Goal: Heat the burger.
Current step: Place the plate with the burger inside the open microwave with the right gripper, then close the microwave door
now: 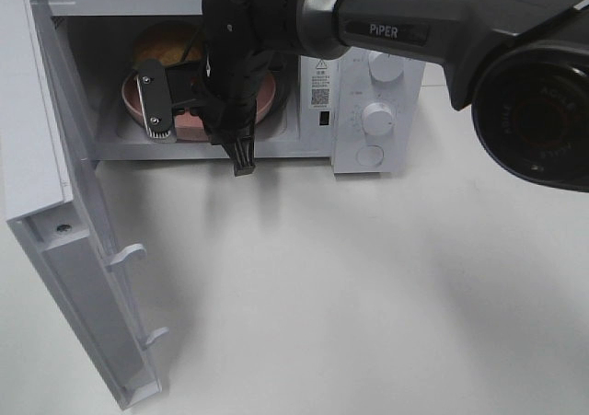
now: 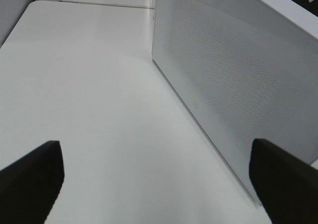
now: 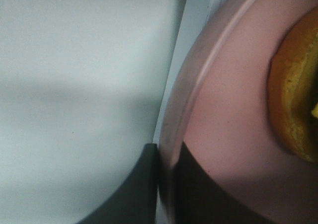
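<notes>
The burger [image 1: 170, 42] sits on a round pink plate [image 1: 268, 100] inside the open white microwave [image 1: 317, 1]; only its brown bun top shows past the arm. In the right wrist view the bun's edge [image 3: 293, 110] rests on the plate [image 3: 233, 100]. My right gripper [image 1: 189, 121] reaches across into the cavity, and its two dark fingers [image 3: 144, 184] are shut on the plate's rim, as the right wrist view [image 3: 166, 147] shows. My left gripper [image 2: 159, 184] is open and empty, low over the table beside the door, out of the exterior high view.
The microwave door [image 1: 55, 157] is swung wide open to the left; its perforated outer face [image 2: 233, 85] stands close to my left gripper. Two knobs [image 1: 377, 116] are on the control panel at the right. White table [image 1: 368, 295] lies in front.
</notes>
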You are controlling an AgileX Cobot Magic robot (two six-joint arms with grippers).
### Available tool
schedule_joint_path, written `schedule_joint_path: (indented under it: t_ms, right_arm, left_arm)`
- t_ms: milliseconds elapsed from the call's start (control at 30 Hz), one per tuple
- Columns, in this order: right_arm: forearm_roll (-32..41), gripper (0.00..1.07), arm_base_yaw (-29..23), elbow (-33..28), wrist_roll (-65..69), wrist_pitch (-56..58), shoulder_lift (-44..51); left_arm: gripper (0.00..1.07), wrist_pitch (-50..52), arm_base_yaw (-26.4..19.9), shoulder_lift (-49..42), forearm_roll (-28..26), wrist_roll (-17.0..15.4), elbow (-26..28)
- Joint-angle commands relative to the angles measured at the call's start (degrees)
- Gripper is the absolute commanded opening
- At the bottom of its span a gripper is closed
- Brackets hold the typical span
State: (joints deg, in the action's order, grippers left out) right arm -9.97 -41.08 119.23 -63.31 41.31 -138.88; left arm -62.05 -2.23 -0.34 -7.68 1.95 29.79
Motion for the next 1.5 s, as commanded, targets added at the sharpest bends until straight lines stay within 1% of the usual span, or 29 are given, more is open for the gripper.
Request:
schedule_joint_path:
  t_ms: [33, 100, 133, 167, 200, 233, 267, 300, 333, 367, 400, 433, 467, 567, 867, 900, 933, 967, 1000, 1033, 1067, 1100, 1133, 1200, 1233, 1267, 1333, 1433, 1500]
  right_arm:
    - [-1.0, 0.07, 0.9, 1.1, 2.4, -3.8, 0.5]
    - [-1.0, 0.09, 0.9, 1.1, 2.5, -3.8, 0.5]
    - [-1.0, 0.15, 1.1, 1.1, 2.9, -3.7, 0.5]
    - [-1.0, 0.15, 1.1, 1.1, 2.9, -3.7, 0.5]
    - [-1.0, 0.2, 1.1, 1.1, 3.3, -3.7, 0.5]
    - [-1.0, 0.2, 1.1, 1.1, 3.3, -3.7, 0.5]
    - [-1.0, 0.23, 1.1, 1.1, 3.5, -3.7, 0.5]
    - [-0.9, 0.29, 1.1, 1.0, 4.3, -3.5, 0.5]
    - [-0.9, 0.29, 1.1, 1.0, 4.3, -3.5, 0.5]
    - [-0.9, 0.32, 1.1, 1.0, 4.9, -3.5, 0.5]
    - [-0.9, 0.37, 1.1, 1.0, 5.7, -3.5, 0.5]
    - [-0.9, 0.37, 1.1, 1.0, 5.7, -3.5, 0.5]
    - [-0.9, 0.41, 1.1, 1.0, 6.0, -3.2, 0.5]
    - [-0.1, 0.44, 1.1, 1.0, 6.0, -2.9, 0.5]
    - [2.0, 0.49, 1.0, -1.0, 4.2, -2.8, 0.9]
    - [2.3, 0.51, 1.0, -1.0, 4.2, -2.6, 1.1]
    - [2.3, 0.51, 1.0, -1.0, 4.2, -2.6, 1.1]
    - [3.0, 0.57, 0.9, -1.7, 4.0, -2.8, 1.7]
    - [3.0, 0.57, 0.9, -1.7, 4.0, -2.8, 1.7]
    - [3.6, 0.63, 0.9, -2.8, 3.3, -3.7, 2.4]
    - [3.6, 0.66, 0.9, -3.6, 2.8, -4.2, 2.9]
    - [3.6, 0.66, 0.9, -3.6, 2.8, -4.2, 2.9]
    - [3.6, 0.71, 0.9, -5.4, 2.3, -5.2, 3.8]
    - [3.6, 0.73, 0.9, -6.2, 1.8, -5.6, 4.2]
    - [3.6, 0.76, 0.9, -8.3, 0.8, -7.3, 5.3]
    - [3.6, 0.76, 0.9, -8.3, 0.8, -7.3, 5.3]
    - [3.6, 0.77, 0.9, -12.0, -0.1, -10.9, 7.3]
    - [3.6, 0.76, 0.9, -14.3, -0.3, -12.7, 8.4]
    - [2.9, 0.76, 0.9, -19.0, -0.3, -16.7, 11.2]
  left_arm:
    - [0.93, 0.9, -0.2, -0.9, -0.3, 0.1, -0.2]
    - [0.93, 0.9, -0.2, -0.9, -0.3, 0.1, -0.2]
    - [0.93, 0.9, -0.2, -0.9, -0.3, 0.1, -0.2]
    - [0.93, 0.9, -0.2, -0.9, -0.3, 0.1, -0.2]
    - [0.93, 0.9, -0.2, -0.9, -0.3, 0.1, -0.2]
    - [0.93, 0.9, -0.2, -0.9, -0.3, 0.1, -0.2]
    - [0.93, 0.9, -0.2, -0.9, -0.3, 0.1, -0.2]
    - [0.93, 0.9, -0.2, -0.9, -0.3, 0.1, -0.2]
    - [0.93, 0.9, -0.2, -0.9, -0.3, 0.1, -0.2]
    - [0.93, 0.9, -0.2, -0.9, -0.3, 0.1, -0.2]
    - [0.93, 0.9, -0.2, -0.9, -0.3, 0.1, -0.2]
    - [0.93, 0.9, -0.2, -0.9, -0.3, 0.1, -0.2]
    - [0.93, 0.9, -0.2, -0.9, -0.3, 0.1, -0.2]
    - [0.93, 0.9, -0.2, -0.9, -0.3, 0.1, -0.2]
    - [0.93, 0.9, -0.2, -0.9, -0.3, 0.1, -0.2]
    - [0.93, 0.9, -0.2, -0.9, -0.3, 0.1, -0.2]
    - [0.93, 0.9, -0.2, -0.9, -0.3, 0.1, -0.2]
    - [0.93, 0.9, -0.2, -0.9, -0.2, 0.1, -0.2]
    - [0.93, 0.9, -0.2, -0.9, -0.2, 0.1, -0.2]
    - [0.93, 0.9, -0.2, -0.9, -0.2, 0.1, -0.2]
    - [0.93, 0.9, -0.2, -0.9, -0.2, 0.1, -0.2]
    - [0.93, 0.9, -0.2, -0.9, -0.2, 0.1, -0.2]
    - [0.93, 0.9, -0.2, -0.9, -0.2, 0.1, -0.2]
    - [0.93, 0.9, -0.2, -0.9, -0.2, 0.1, -0.2]
    - [0.93, 0.9, -0.2, -0.9, -0.2, 0.1, -0.2]
    - [0.93, 0.9, -0.2, -0.9, -0.2, 0.1, -0.2]
    - [0.93, 0.9, -0.2, -0.9, -0.2, 0.1, -0.2]
    - [0.93, 0.9, -0.2, -0.9, -0.2, 0.1, -0.2]
    - [0.93, 0.9, -0.2, -0.9, -0.2, 0.1, -0.2]
